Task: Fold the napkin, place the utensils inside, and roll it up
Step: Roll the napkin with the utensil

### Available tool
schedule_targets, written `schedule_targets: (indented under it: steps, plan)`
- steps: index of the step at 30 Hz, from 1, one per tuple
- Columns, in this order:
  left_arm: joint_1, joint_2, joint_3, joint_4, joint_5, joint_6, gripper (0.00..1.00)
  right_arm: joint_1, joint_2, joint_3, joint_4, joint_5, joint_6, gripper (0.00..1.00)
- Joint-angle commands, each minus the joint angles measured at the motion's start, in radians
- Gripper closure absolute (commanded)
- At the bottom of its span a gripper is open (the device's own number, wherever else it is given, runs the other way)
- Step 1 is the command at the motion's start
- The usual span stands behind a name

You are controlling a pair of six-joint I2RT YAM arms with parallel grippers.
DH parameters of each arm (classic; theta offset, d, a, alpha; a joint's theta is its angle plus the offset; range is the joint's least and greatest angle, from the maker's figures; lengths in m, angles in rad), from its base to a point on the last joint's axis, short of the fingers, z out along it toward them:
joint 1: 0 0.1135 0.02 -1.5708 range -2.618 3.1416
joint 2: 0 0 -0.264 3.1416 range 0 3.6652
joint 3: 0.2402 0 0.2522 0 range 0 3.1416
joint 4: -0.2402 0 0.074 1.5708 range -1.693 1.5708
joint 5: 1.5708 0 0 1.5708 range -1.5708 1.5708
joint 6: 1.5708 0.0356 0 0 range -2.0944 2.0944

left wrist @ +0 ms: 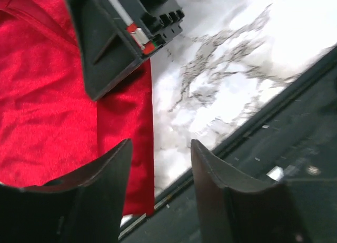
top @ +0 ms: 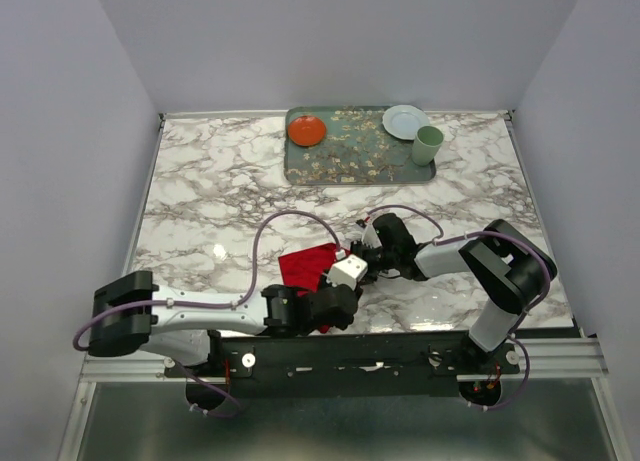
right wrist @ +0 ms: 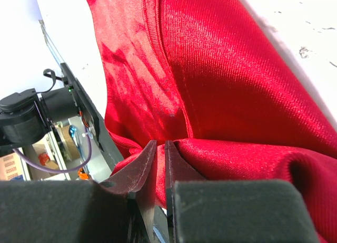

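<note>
The red napkin (top: 305, 266) lies bunched on the marble table near the front edge. My right gripper (top: 338, 264) is shut on a raised fold of it; in the right wrist view the tips (right wrist: 160, 146) pinch red cloth (right wrist: 221, 79). My left gripper (top: 345, 303) is open and empty at the napkin's near right corner. In the left wrist view its jaws (left wrist: 160, 153) stand apart over the napkin's edge (left wrist: 47, 106) and bare marble. No utensils show in any view.
A patterned green tray (top: 350, 156) stands at the back with a small orange-red plate (top: 307, 131), a pale plate (top: 404, 120) and a pale green cup (top: 428, 144). The table's front rail (left wrist: 253, 127) runs just beside the left gripper.
</note>
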State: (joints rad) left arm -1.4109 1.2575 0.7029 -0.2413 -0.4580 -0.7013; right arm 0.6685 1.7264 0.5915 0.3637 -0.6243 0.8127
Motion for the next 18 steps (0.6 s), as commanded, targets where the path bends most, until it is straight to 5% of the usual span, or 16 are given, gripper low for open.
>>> schedule_targets:
  steps: [1, 8, 18]
  plan:
    - [0.001, 0.166, 0.068, -0.006, -0.086, 0.103, 0.41, 0.003, 0.050, -0.016, -0.115, 0.046, -0.029, 0.81]
    - [-0.013, 0.302, 0.116, -0.058, -0.185, 0.129, 0.36, 0.003, 0.053, -0.022, -0.106, 0.040, -0.024, 0.81]
    - [-0.014, 0.376, 0.136, -0.033, -0.143, 0.151, 0.38, 0.003, 0.064, -0.019, -0.105, 0.035, -0.026, 0.82]
